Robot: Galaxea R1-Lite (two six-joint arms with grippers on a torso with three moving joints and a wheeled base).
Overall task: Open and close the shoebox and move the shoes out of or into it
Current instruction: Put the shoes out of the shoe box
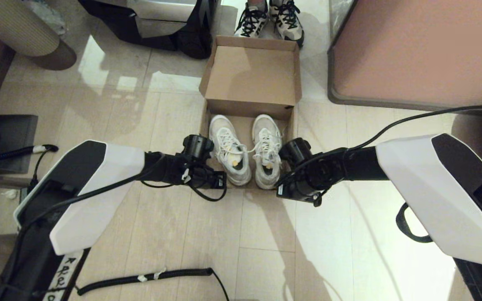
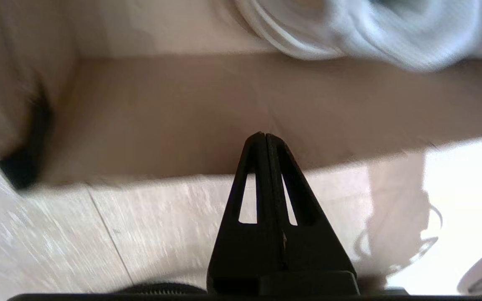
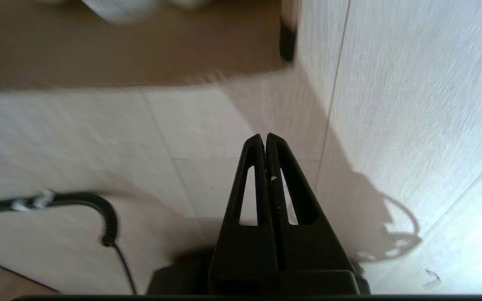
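- Resting inside the open shoebox (image 1: 252,79): the shoes (image 1: 247,150), side by side.
- Left gripper (image 2: 265,138): jaws closed, empty, at the box's near wall.
- Right gripper (image 3: 265,138): jaws closed, empty, above the floor (image 3: 391,104).

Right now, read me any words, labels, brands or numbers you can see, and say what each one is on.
Handwritten black letters on a white strip on the left arm: partly cut off and too unclear to read with confidence.
Small label on the right wrist: too small to read.
Shoebox and shoes: no readable text.

Shoebox (image 1: 251,79) on tiled floor (image 1: 174,125)
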